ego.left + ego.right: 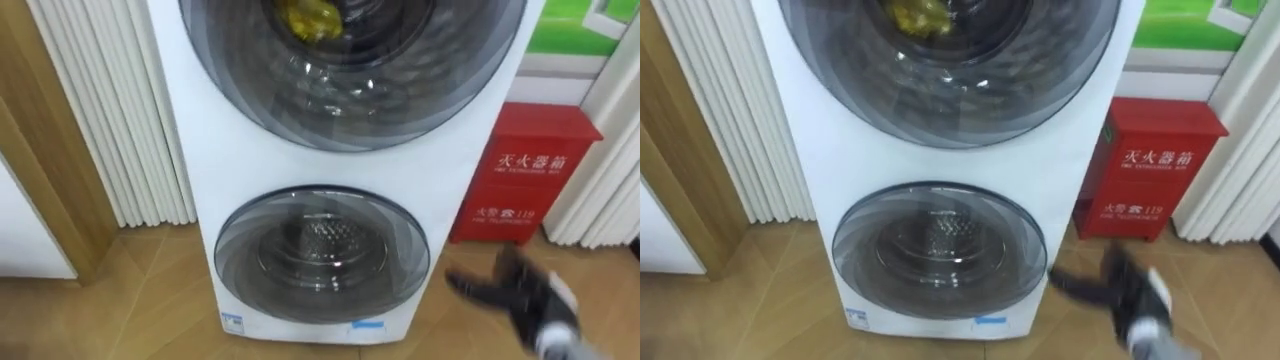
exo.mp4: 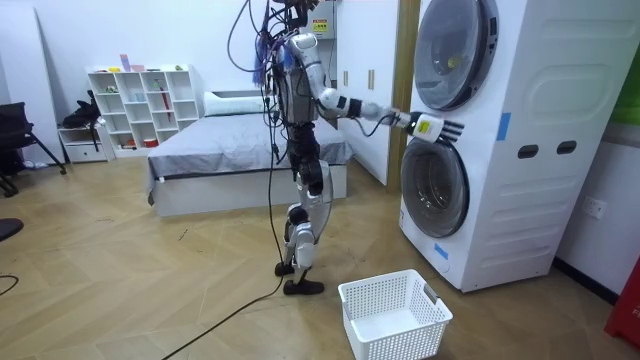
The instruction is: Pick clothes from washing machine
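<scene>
A white stacked washing machine (image 1: 250, 160) fills the middle of the eye views, with both round glass doors closed. Behind the upper door (image 1: 400, 90) lies a yellow piece of clothing (image 1: 310, 18), also seen as yellow clothing (image 1: 918, 15) in the right eye view. The lower door (image 1: 322, 252) shows a bare metal drum. My right hand (image 1: 520, 295) hovers open at the lower right, fingers spread, to the right of the lower door and apart from it. In the room view I stand facing the machine (image 2: 520, 140) with that hand (image 2: 432, 127) stretched out between the two doors.
A red cabinet (image 1: 525, 170) stands right of the machine, with a white ribbed radiator (image 1: 110, 110) and a wooden door frame (image 1: 40, 150) to the left. A white laundry basket (image 2: 393, 315) sits on the wooden floor by my feet. A bed (image 2: 230, 150) is behind me.
</scene>
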You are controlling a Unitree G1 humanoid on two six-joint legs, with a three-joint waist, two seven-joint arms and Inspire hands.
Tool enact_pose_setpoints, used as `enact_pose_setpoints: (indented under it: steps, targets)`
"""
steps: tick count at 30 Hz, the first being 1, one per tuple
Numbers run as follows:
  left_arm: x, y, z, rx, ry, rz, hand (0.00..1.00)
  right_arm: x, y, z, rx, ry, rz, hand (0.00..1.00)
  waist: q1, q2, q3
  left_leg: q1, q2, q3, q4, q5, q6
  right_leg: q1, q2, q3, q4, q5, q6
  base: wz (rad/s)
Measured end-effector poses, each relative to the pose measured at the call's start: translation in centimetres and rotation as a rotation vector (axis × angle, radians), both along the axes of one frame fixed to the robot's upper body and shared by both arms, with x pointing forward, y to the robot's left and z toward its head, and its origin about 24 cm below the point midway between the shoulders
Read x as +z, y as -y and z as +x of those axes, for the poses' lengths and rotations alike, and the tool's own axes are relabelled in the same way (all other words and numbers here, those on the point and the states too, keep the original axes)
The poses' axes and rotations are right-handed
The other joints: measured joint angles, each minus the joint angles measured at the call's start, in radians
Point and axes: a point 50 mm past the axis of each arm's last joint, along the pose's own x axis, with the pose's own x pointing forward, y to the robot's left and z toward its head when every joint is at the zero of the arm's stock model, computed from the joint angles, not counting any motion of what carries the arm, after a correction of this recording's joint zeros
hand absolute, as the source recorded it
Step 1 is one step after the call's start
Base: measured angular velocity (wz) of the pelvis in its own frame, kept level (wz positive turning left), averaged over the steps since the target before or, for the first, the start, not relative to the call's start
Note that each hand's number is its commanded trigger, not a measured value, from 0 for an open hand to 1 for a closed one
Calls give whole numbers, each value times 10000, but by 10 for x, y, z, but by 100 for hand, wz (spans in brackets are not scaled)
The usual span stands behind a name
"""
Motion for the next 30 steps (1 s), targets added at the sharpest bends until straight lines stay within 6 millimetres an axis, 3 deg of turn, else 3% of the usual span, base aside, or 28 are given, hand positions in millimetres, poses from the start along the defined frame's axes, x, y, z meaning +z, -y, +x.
enact_pose_setpoints:
  steps: [1,3,7,13,21,22,24,25,26,28,29,30]
  targets:
    - [0,-1,-1,41,-100,11,0,9,0,5,-64,263,-129,0,38,-73,-47,-50,1,-4,0,0,0,-48,-2,-13,9,0,1,5]
    - [0,-1,-2,-274,-297,99,0,27,-4,14,-35,840,-432,0,61,-8,-28,-158,3,-40,-1,0,0,-131,-10,5,82,9,2,-2]
    - [1,-2,-4,-703,-519,230,0,42,-7,24,-298,1304,-495,0,206,131,-67,-108,3,-42,-13,0,0,-111,-21,28,142,9,3,-5]
    - [3,-7,1,-1090,-545,536,0,91,-8,43,-234,2868,-997,0,240,114,-67,-93,11,-27,-15,0,0,-95,-18,33,134,9,3,1]
    - [5,-15,-2,-1089,-963,737,0,124,-12,57,-221,3608,-1503,0,176,-143,-61,-17,5,-59,44,1,0,92,-28,116,136,10,4,3]
    - [6,-16,-5,-1078,-1041,769,0,123,-13,58,-277,3474,-1540,0,89,-262,-15,-74,-19,-20,279,-3,-4,188,-77,193,138,17,2,13]
    - [5,-15,-4,-1163,-1089,749,0,124,-9,57,-388,3419,-1687,0,-113,-464,3,-631,-69,149,736,-138,-120,169,-235,869,129,52,5,29]
    - [5,-14,2,-1378,-982,755,0,128,-1,56,-769,3434,-1810,0,-268,-479,1,-1153,86,238,199,9,-147,9,-226,1221,164,20,60,19]
    - [5,-13,1,-1633,-1112,793,0,128,4,55,-983,3320,-1803,0,-125,-586,-56,-1145,97,737,217,271,39,-126,-302,1297,294,-55,251,-20]
    - [4,-13,0,-1648,-1268,785,0,130,4,56,-867,3142,-1895,0,96,-534,-36,-883,141,452,279,320,89,-408,-304,951,735,-201,606,-72]
    - [5,-16,-2,-1632,-1321,862,0,134,2,58,-655,3296,-1941,0,277,-448,-7,-808,170,-267,278,315,82,-633,-253,890,202,-107,585,-73]
    - [6,-18,-3,-1576,-1333,903,0,140,-2,60,-518,3497,-2014,0,309,-455,-13,-842,165,-455,273,302,62,-787,-262,880,-162,257,541,-53]
